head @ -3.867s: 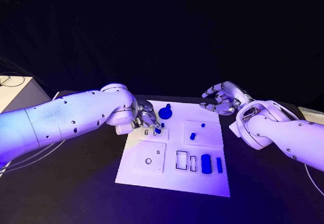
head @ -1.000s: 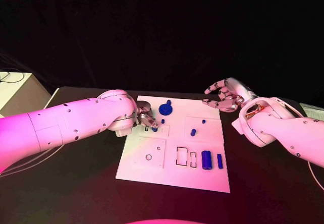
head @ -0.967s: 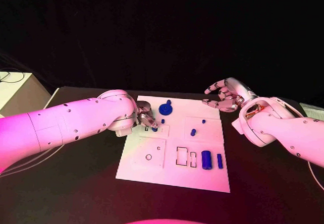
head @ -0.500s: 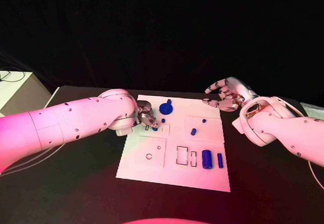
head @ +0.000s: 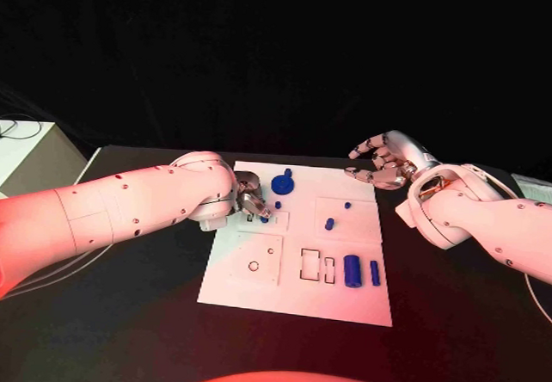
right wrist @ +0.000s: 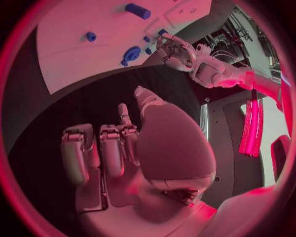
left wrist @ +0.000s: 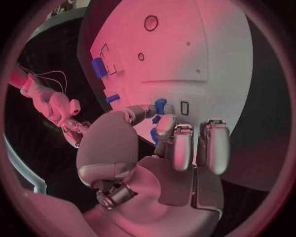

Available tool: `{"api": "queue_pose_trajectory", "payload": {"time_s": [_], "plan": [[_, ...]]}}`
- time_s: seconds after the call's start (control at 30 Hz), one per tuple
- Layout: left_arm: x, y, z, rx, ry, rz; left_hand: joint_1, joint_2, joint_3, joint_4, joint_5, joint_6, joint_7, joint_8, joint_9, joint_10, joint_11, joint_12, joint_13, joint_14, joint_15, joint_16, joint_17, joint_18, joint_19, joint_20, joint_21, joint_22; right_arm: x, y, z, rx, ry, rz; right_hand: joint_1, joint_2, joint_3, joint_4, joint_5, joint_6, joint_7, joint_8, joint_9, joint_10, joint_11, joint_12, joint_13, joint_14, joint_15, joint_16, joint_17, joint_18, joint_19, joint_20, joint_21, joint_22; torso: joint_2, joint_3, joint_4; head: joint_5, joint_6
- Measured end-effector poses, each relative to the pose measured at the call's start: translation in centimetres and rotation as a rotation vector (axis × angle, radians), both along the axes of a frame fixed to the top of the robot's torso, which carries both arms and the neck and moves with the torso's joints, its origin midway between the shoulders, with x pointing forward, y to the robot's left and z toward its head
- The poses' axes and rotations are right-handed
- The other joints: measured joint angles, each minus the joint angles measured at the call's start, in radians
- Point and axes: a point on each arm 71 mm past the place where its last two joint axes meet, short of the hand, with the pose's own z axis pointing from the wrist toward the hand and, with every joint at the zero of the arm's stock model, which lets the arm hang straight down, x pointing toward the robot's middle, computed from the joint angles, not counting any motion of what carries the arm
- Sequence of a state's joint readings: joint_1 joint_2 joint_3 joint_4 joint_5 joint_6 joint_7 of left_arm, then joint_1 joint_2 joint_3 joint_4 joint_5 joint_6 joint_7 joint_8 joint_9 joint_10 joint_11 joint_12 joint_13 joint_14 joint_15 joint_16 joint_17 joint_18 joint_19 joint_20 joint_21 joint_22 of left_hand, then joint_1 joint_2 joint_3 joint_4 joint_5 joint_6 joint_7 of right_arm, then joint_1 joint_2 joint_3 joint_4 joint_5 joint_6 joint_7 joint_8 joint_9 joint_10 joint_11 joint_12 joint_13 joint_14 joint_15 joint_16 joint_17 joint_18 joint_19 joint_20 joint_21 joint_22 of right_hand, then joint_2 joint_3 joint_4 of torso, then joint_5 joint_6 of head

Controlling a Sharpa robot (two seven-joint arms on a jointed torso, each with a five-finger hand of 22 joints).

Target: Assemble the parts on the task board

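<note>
Partly done: the left robot hand [head: 253, 201] pinches a small blue plastic peg [head: 265, 219] over the white task board [head: 289, 299]; blue cylinders [head: 351, 271] lie loose; right robot hand [head: 383, 166] empty, fingers apart

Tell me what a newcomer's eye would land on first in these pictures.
First, the white task board in the middle of the black table, dotted with small blue parts. Next, the left hand at the board's far left area, its fingers closed round a small blue part. Across from it, the right hand hovers empty off the board's far right corner, fingers apart.
</note>
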State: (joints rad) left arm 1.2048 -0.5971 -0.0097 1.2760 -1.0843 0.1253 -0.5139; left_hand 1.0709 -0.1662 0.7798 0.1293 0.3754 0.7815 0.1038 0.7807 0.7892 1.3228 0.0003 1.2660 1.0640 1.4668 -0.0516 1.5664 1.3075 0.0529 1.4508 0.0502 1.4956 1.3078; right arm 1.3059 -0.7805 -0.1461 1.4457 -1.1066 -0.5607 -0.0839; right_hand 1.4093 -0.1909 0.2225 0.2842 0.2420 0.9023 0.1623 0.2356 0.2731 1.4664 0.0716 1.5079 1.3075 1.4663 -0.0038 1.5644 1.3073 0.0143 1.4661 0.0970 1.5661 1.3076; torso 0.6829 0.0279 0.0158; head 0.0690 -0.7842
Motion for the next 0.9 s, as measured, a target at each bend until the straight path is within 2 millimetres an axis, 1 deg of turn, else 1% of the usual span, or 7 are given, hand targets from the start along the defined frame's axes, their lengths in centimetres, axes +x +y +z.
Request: {"api": "queue_pose_trajectory", "payload": {"time_s": [0.2, 0.37, 0.43, 0.5, 0.6, 0.87, 0.9], "plan": [[0.05, -0.11, -0.13, 0.003, 0.000, 0.001, -0.008, 0.003, -0.002, -0.002, -0.006, 0.008, -0.004, 0.001, 0.005, 0.006, -0.005, 0.000, -0.002, -0.004, -0.004, 0.000, 0.000, 0.000, 0.000, 0.000, 0.000, 0.000, -0.02, 0.02, 0.00, 0.000, 0.000, 0.001, 0.000, 0.000, 0.000, 0.000, 0.000, 0.000, 0.000, 0.000, -0.001, 0.000, 0.000, 0.000, 0.001, 0.000, 0.000, 0.000, 0.001, 0.000, 0.000, 0.000, 0.000, 0.000, 0.001, 0.0001, 0.0005, -0.003, -0.001], [0.05, -0.13, -0.23, 0.002, -0.001, 0.003, -0.023, -0.012, -0.011, -0.011, -0.012, 0.027, -0.025, -0.002, 0.019, 0.009, -0.009, -0.005, -0.003, 0.000, -0.007, 0.000, 0.000, 0.000, 0.000, 0.000, 0.000, 0.000, -0.03, 0.04, 0.00, 0.000, 0.000, 0.001, 0.000, 0.000, 0.000, 0.000, 0.000, 0.000, 0.000, 0.000, -0.001, 0.000, 0.000, 0.000, 0.001, 0.000, 0.000, 0.000, 0.001, 0.000, 0.000, 0.000, 0.000, 0.000, 0.001, 0.0001, 0.0012, -0.005, -0.002], [0.04, -0.13, -0.27, 0.001, 0.000, 0.004, -0.030, -0.012, -0.014, -0.014, -0.012, 0.030, -0.031, -0.002, 0.020, 0.009, -0.009, -0.005, -0.003, 0.000, -0.008, 0.000, 0.000, 0.000, 0.000, 0.000, 0.000, 0.000, -0.03, 0.05, 0.00, 0.000, 0.000, 0.002, 0.000, 0.000, 0.000, 0.000, 0.000, 0.000, 0.000, 0.000, -0.001, 0.000, 0.000, 0.000, 0.001, 0.000, 0.000, 0.000, 0.001, 0.000, 0.000, 0.000, 0.000, 0.000, 0.001, 0.0001, 0.0012, -0.005, -0.002], [0.04, -0.12, -0.28, 0.000, -0.001, 0.005, -0.034, -0.015, -0.017, -0.017, -0.013, 0.030, -0.032, -0.002, 0.020, 0.009, -0.009, -0.008, -0.004, 0.000, -0.007, 0.000, 0.000, 0.000, 0.000, 0.000, 0.000, 0.000, -0.03, 0.06, 0.00, 0.001, 0.000, 0.002, -0.003, -0.003, 0.000, 0.000, 0.000, 0.000, 0.000, 0.000, -0.001, 0.000, 0.000, 0.000, 0.001, 0.000, 0.000, 0.000, 0.001, 0.000, 0.000, 0.000, 0.000, 0.000, 0.001, 0.0001, 0.0014, -0.006, -0.003], [0.04, -0.10, -0.32, -0.001, -0.001, 0.007, -0.048, -0.018, -0.026, -0.026, -0.019, 0.039, -0.044, -0.012, 0.023, 0.013, -0.012, -0.009, -0.005, -0.001, -0.013, 0.000, 0.000, 0.000, 0.000, 0.000, 0.000, 0.000, -0.02, 0.07, 0.00, 0.000, 0.000, 0.002, -0.004, -0.004, 0.000, 0.000, 0.000, 0.000, 0.000, 0.000, -0.001, 0.000, 0.000, 0.000, 0.001, 0.000, 0.000, 0.000, 0.001, 0.000, 0.000, 0.000, 0.000, 0.000, 0.000, 0.0001, 0.0018, -0.006, -0.003], [0.06, 0.07, -0.35, -0.002, -0.001, 0.012, -0.073, -0.043, -0.057, -0.057, -0.025, 0.043, -0.049, -0.050, 0.015, 0.009, -0.017, -0.012, -0.008, 0.000, -0.014, 0.000, 0.000, 0.000, -0.002, -0.006, 0.000, 0.000, -0.03, 0.07, -0.01, 0.001, 0.000, 0.002, -0.004, -0.004, 0.000, 0.000, 0.000, 0.000, 0.000, 0.000, -0.001, 0.000, 0.000, 0.000, 0.000, 0.000, 0.000, 0.000, 0.001, 0.000, 0.000, 0.000, 0.000, 0.000, -0.001, 0.0001, 0.0018, -0.007, -0.003], [0.05, 0.10, -0.35, -0.002, -0.001, 0.012, -0.076, -0.046, -0.072, -0.054, -0.025, 0.047, -0.047, -0.055, 0.012, 0.008, -0.016, -0.015, -0.008, 0.000, -0.014, 0.000, 0.000, 0.000, -0.002, -0.006, 0.000, 0.000, -0.03, 0.06, -0.01, 0.000, 0.000, 0.002, -0.004, -0.004, 0.000, 0.000, 0.000, 0.000, 0.000, 0.000, -0.001, 0.000, 0.000, 0.000, 0.000, 0.000, 0.000, 0.000, 0.001, 0.000, 0.000, 0.000, 0.000, 0.000, -0.001, 0.0001, 0.0018, -0.007, -0.002]]}}
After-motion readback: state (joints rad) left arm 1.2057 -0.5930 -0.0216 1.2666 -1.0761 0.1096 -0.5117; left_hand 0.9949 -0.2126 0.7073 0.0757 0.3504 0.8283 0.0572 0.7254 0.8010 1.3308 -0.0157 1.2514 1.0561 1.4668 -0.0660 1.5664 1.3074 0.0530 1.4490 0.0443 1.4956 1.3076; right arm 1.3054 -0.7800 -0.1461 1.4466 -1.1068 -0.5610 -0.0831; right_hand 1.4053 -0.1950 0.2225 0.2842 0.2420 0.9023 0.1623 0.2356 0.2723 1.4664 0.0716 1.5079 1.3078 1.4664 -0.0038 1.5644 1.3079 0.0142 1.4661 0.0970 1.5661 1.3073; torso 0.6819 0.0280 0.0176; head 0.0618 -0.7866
